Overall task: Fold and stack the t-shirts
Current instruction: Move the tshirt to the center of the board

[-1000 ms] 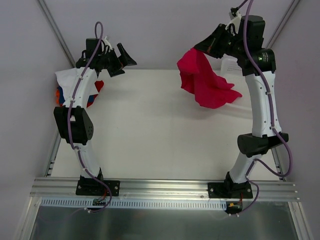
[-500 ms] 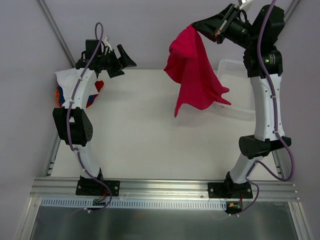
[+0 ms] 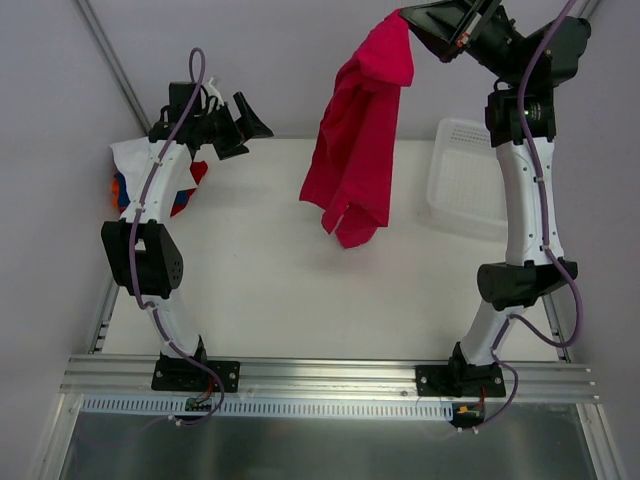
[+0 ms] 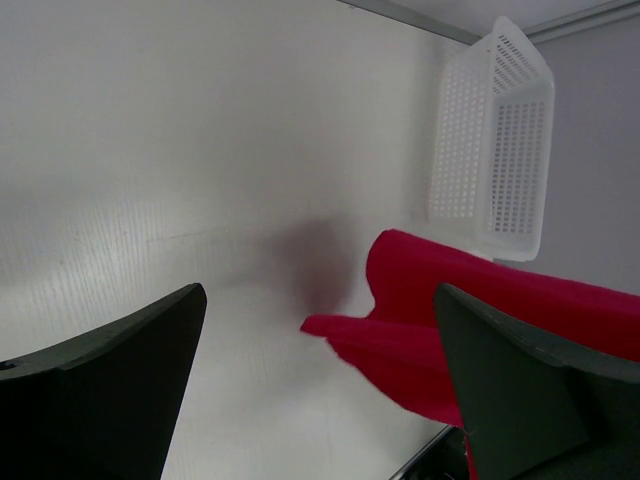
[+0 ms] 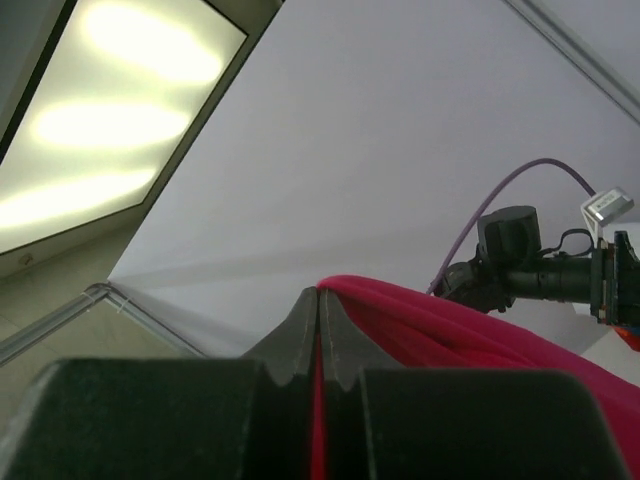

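Up went the right claw (image 3: 405, 14) since a moment before, and the big red shirt (image 3: 355, 150) went up with it, so it no longer bunched low down but hung long and straight. That claw's two fingers were pressed tight together on the top edge of the shirt, and the right wrist view showed a thin line of red cloth caught between them. All the rest of the shirt dangled below the claw, over the middle of the table (image 3: 280, 290). It was hard to tell if the bottom end touched the table. A white basket (image 3: 465, 180) sat on the table below the right claw, a bit to its right, apart from the shirt. The left claw (image 3: 250, 127) had stayed in its place, wide open with nothing in it, pointing toward the hanging shirt. A pile of folded shirts (image 3: 135, 175) lay behind the left claw and to its left, white on top, with bits of blue, orange and red peeking out.
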You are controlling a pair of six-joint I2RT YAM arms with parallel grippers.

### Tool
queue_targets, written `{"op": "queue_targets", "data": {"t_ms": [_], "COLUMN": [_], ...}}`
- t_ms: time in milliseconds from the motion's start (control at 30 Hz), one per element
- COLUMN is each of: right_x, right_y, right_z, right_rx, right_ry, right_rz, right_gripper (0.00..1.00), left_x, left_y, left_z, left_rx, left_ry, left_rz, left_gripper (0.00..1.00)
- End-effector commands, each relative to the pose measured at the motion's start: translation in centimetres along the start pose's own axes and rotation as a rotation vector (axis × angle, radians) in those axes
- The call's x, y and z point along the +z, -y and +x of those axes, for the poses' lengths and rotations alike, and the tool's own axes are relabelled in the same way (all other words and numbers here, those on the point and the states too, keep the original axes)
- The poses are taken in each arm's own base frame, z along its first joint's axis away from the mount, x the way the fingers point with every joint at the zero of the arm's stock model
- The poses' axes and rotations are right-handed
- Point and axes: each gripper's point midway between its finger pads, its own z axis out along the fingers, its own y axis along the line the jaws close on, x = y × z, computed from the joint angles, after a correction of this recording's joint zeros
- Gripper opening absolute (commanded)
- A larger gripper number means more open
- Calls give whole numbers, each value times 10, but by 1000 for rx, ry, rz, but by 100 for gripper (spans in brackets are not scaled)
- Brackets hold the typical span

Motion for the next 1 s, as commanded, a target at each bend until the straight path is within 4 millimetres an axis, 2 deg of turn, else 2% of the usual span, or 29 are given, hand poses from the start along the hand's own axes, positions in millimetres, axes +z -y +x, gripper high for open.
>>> {"op": "queue_targets", "data": {"t_ms": [0,33,67,167,200,233,267,367,433,467,533,567,667,700,767,800,833,867,900,967], "right_x": [-10,-13,-14,-21,-23,-25,-29,-32,-31,-31,-27,-27,-20,-21,-17,-19,-16,-16,-21,-23], "right_y": [-22,-18,11,41,69,81,105,154,180,205,225,254,283,307,324,348,353,362,385,402], "right_z": [20,24,27,37,41,44,49,57,62,64,65,69,70,72,69,73,67,68,69,65], "right_rx": [-52,-52,-28,1,31,48,92,140,154,191,206,257,273,303,313,344,335,342,367,376], "right_ry": [-82,-92,-110,-140,-148,-157,-171,-198,-215,-221,-230,-238,-240,-238,-224,-221,-208,-206,-197,-169], "right_rz": [-55,-38,15,69,110,130,167,233,257,286,292,329,351,373,392,415,415,430,458,486], "right_gripper": [0,0,0,0,0,0,0,0,0,0,0,0,0,0,0,0,0,0,0,0], "left_x": [-19,-19,-18,-20,-19,-19,-19,-18,-19,-19,-18,-19,-18,-17,-17,-16,-16,-15,-12,-12], "left_y": [26,27,27,30,29,30,30,28,29,30,31,31,32,32,33,33,33,33,32,34], "left_z": [-5,-4,-4,-4,-3,-2,-1,0,0,-1,-2,-3,-4,-4,-4,-5,-6,-7,-6,-9], "left_rx": [64,66,68,73,73,74,76,76,76,79,78,81,80,82,85,84,84,84,80,77], "left_ry": [39,39,39,45,42,42,42,41,44,49,49,55,58,59,61,64,64,67,62,65], "left_rz": [47,46,48,46,43,42,40,34,32,33,31,29,27,25,24,21,21,21,19,25], "left_gripper": [99,99,99,99,99,99,99,99,99,99,99,99,99,99,99,99,99,99,99,99]}}
